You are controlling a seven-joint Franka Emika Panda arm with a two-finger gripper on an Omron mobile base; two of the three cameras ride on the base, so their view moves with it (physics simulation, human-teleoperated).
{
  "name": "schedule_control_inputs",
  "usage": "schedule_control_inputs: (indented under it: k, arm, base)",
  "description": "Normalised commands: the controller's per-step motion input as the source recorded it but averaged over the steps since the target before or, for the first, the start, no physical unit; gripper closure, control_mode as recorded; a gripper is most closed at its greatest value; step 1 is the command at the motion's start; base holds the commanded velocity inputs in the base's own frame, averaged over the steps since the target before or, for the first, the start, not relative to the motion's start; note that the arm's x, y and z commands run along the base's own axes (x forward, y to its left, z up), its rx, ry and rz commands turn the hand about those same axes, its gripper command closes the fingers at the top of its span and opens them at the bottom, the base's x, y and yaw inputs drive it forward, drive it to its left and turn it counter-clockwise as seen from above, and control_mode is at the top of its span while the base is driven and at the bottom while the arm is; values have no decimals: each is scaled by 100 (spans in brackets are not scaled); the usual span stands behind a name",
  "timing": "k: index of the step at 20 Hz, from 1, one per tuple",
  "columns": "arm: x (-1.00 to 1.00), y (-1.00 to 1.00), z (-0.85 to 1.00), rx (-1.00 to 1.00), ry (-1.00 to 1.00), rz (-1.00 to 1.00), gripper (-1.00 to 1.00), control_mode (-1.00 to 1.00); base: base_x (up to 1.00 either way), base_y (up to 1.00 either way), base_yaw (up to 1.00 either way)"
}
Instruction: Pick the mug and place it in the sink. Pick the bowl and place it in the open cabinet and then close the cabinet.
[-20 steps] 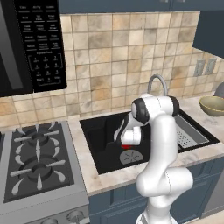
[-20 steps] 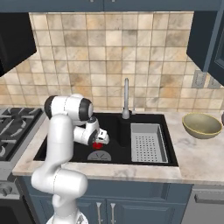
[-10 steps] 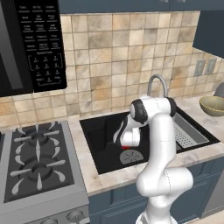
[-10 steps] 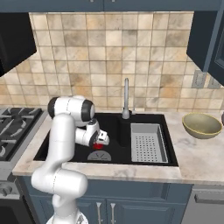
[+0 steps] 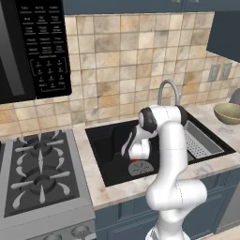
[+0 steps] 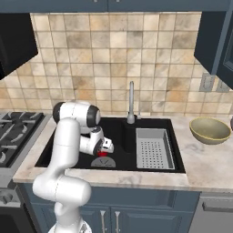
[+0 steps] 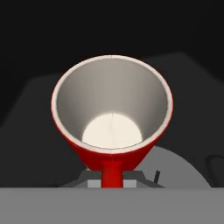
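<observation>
The mug (image 7: 112,113) has been lowered just above the drain, low centre of the sink (image 5: 108,140), clamped in the closed tool (image 6: 103,150); release is judged next.

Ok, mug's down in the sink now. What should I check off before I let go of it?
1. Gripper shut on the mug: ok.
2. Mug inside the sink basin, above the drain: ok.
3. Mug resting on the sink floor: cannot tell, its base is hidden.
4. Mug upright, open end toward the hand camera: ok.
5. Faucet apart from the arm: ok.
6. Bowl on the counter right of the sink, untouched: ok.
</observation>
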Motion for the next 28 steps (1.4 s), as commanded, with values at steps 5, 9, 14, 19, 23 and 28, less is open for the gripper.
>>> schedule_control_inputs:
  k: [5,9,14,19,23,28]
  arm:
    - [3,0,-16,0,0,0,100,-100]
    - [2,0,-18,0,0,0,100,-100]
    - [1,0,-20,0,0,0,100,-100]
    - [1,0,-22,0,0,0,100,-100]
    - [4,0,-27,0,0,0,100,-100]
    - [5,0,-22,0,0,0,-100,-100]
  base:
    - [0,0,0]
    - [0,0,0]
    - [0,0,0]
    - [0,0,0]
    - [0,0,0]
    - [0,0,0]
